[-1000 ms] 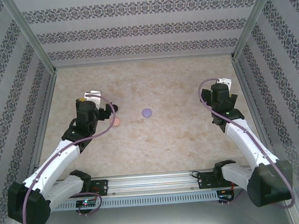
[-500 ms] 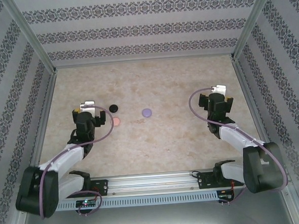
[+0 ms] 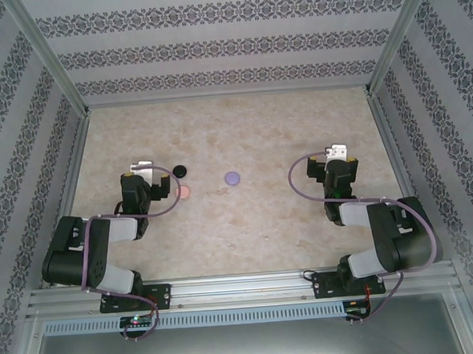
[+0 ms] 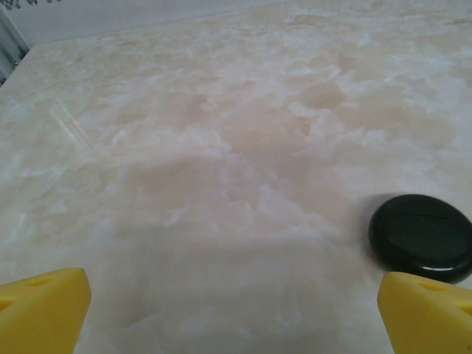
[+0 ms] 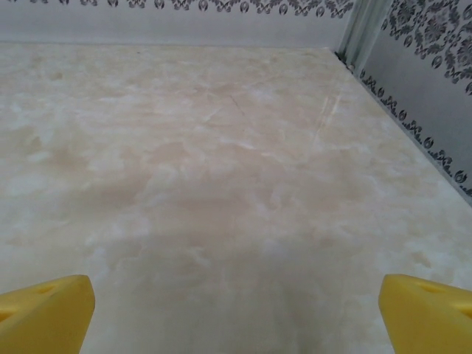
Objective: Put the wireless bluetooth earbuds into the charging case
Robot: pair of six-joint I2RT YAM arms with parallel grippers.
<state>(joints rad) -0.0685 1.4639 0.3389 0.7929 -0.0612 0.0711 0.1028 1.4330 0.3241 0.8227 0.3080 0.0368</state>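
Observation:
Three small round charging cases lie shut on the marble table: a black charging case (image 3: 180, 171) (image 4: 422, 236), a pink one (image 3: 184, 192) and a purple one (image 3: 233, 178). The earbuds are out of view. My left gripper (image 3: 144, 176) (image 4: 234, 295) sits low at the left, open, nothing between its yellow fingers (image 4: 44, 310). The black case lies just ahead of its right finger, apart from it. My right gripper (image 3: 338, 167) (image 5: 236, 295) rests low at the right, open over bare table, well right of the purple case.
Patterned walls close in the table (image 3: 282, 134) on three sides, with metal posts (image 5: 361, 29) at the far corners. Both arms are folded back near their bases along the front rail (image 3: 243, 285). Bare marble stretches ahead of both grippers.
Both arms have folded back toward their bases and dropped lower. The left gripper drew away from the black and pink cases, which now show fully. Both grippers stayed open.

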